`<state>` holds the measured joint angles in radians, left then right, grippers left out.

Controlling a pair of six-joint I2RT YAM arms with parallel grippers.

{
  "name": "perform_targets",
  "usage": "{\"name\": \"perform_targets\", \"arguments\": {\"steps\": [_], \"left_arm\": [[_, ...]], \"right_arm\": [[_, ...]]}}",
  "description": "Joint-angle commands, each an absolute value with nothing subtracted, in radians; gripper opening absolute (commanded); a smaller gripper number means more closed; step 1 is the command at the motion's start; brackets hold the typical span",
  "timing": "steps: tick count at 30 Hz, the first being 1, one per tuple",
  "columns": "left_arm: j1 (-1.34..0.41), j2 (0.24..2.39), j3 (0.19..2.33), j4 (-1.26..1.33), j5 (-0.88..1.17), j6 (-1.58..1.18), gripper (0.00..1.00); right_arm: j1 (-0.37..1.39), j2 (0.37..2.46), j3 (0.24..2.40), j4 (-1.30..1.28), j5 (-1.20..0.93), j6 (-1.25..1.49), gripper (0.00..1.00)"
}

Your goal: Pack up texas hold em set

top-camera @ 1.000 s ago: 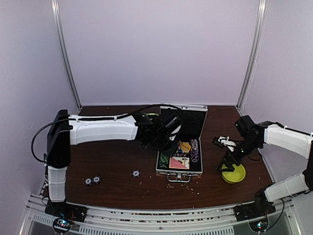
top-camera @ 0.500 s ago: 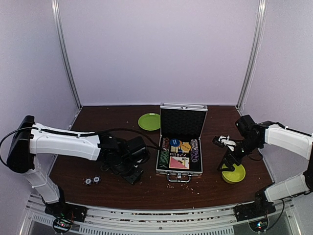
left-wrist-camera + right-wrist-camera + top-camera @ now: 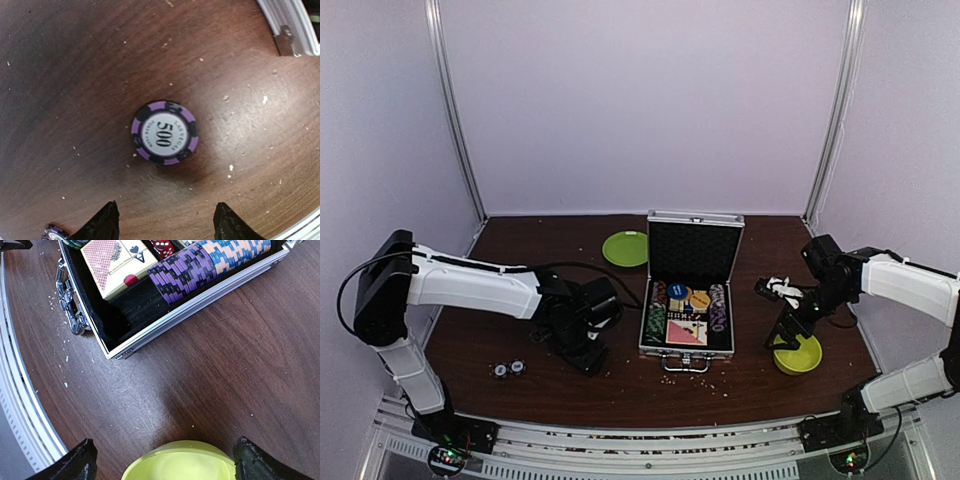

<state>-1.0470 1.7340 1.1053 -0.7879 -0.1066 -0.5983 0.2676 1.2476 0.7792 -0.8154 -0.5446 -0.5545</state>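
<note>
Dark wood desk (image 3: 620, 390), lilac walls. Open silver case (image 3: 695, 250) at centre frame holds chip rows (image 3: 180, 272) and a card deck (image 3: 112, 262). Purple chip (image 3: 164, 133) lies flat on the desk just beyond the spread left tool (image 3: 165, 220), bare wood around it. Right tool (image 3: 165, 460) is spread over the yellow-green bowl (image 3: 798, 356), right of the case, near the front rail (image 3: 640, 435).

The bottom edge crops a purple-striped chip (image 3: 54, 233) in the left wrist view and the yellow-green bowl (image 3: 179, 460) in the right wrist view.

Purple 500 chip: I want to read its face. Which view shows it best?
Left wrist view: the purple 500 chip lies flat mid-frame, lettering legible. In the top view the left arm hides it; the right wrist view misses it.
</note>
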Motion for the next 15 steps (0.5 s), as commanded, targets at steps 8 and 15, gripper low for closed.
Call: {"name": "perform_targets", "arguments": {"steps": [8, 15], "left_arm": [[-0.966, 1.822, 1.176, -0.723, -0.036, -0.533, 0.67], [-0.946, 1.879, 1.223, -0.720, -0.009, -0.516, 0.66]], "right_arm": [[0.264, 1.256, 0.800, -0.814, -0.526, -0.564, 0.95], [0.263, 1.261, 0.800, -0.815, -0.520, -0.563, 0.95]]}}
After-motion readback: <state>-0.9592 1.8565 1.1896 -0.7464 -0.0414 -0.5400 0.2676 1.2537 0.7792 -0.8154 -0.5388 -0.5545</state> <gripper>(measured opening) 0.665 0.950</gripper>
